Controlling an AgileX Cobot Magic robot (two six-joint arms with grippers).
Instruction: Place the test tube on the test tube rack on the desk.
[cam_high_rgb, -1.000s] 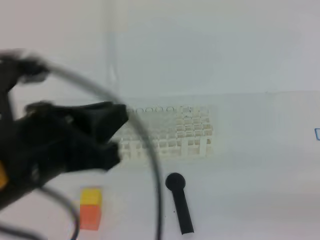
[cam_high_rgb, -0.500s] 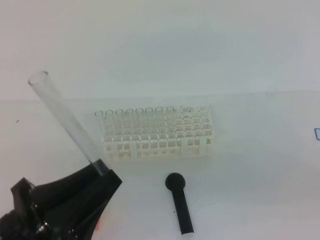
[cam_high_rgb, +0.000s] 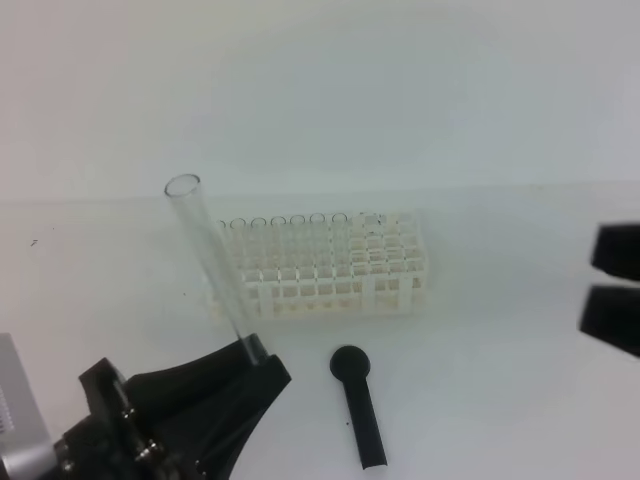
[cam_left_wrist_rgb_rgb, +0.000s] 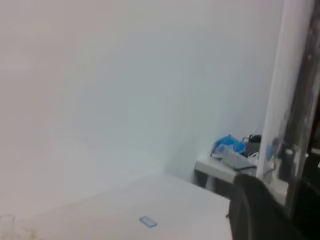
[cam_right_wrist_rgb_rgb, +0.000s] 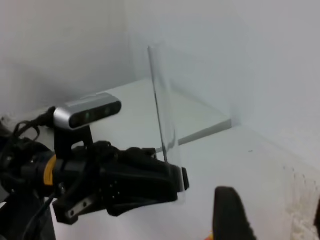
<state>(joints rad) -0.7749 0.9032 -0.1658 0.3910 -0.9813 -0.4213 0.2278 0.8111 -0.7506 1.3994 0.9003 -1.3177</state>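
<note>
Left end effector (cam_high_rgb: 255, 352) near the table's (cam_high_rgb: 500, 400) front left corner, pinching the tube's (cam_high_rgb: 210, 265) bottom end. Tube up in the air, nearly upright, open mouth on top, leaning a bit left. Light, stiff, slippery glass; likely easy to break, so best gripped low and gently. Rack (cam_high_rgb: 330, 265) mid-table. Right end effector (cam_high_rgb: 612, 288) spread wide, empty, at the right edge.

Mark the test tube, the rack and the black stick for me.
test tube (cam_high_rgb: 208, 262): exterior high view, mid-length of glass.
test tube rack (cam_high_rgb: 340, 290): exterior high view, front lattice wall.
black stick (cam_high_rgb: 362, 415): exterior high view, shaft.
</note>
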